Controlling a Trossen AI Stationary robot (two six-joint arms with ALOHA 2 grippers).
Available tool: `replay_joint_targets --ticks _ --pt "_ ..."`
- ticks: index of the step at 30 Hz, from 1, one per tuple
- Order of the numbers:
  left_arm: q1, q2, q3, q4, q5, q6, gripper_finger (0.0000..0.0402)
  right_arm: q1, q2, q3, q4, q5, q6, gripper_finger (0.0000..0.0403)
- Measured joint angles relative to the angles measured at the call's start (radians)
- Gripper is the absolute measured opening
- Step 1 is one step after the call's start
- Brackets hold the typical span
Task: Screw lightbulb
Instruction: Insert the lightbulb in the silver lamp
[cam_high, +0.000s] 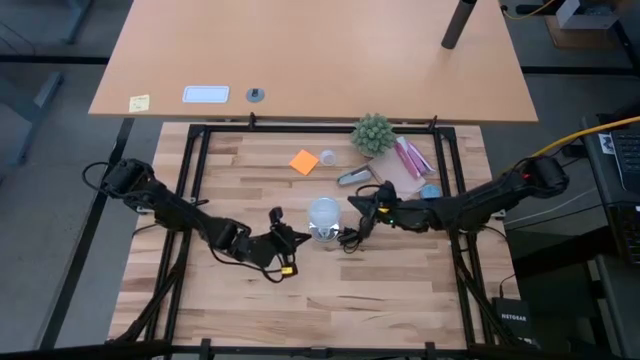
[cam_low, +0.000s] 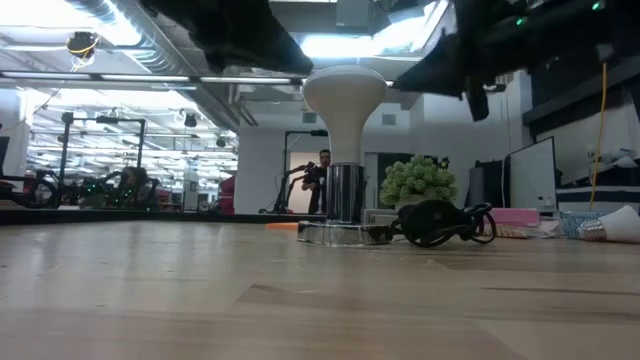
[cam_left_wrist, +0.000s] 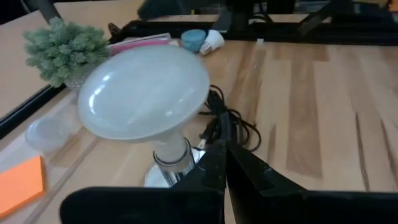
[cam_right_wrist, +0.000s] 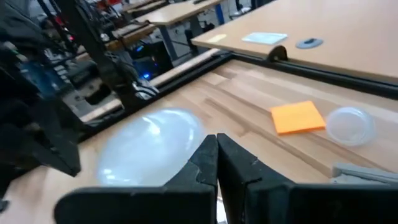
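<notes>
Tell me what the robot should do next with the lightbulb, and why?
Probably open the left end effector and close it gently round the lightbulb to check the screwing. The bulb already stands upright in the silver base, and neither end effector touches it: the left sits beside it with fingers pressed together, and the right end effector waits on the other side, also shut.

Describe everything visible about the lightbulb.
The lightbulb is white and frosted, glossy on top, with a broad round head narrowing to a neck. It stands upright, neck down in a shiny silver socket on a round silver base mid-table. A black cord lies coiled beside it. Neither claw touches it.
</notes>
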Motion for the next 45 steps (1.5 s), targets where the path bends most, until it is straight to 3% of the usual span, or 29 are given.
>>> replay_joint_targets --ticks 10,33,45 --pt "0.039 0.002 0.0 -0.007 0.002 0.0 0.0001 -0.028 0.09 0.0 0.098 -0.047 0.011 0.0005" --pt "0.061 0.002 0.0 -0.029 0.004 -0.03 0.0001 -0.027 0.123 -0.001 0.121 -0.188 0.083 0.0005" --pt "0.061 0.003 0.0 -0.092 -0.094 -0.094 0.0001 -0.012 0.123 -0.001 0.12 -0.266 0.136 0.0005"
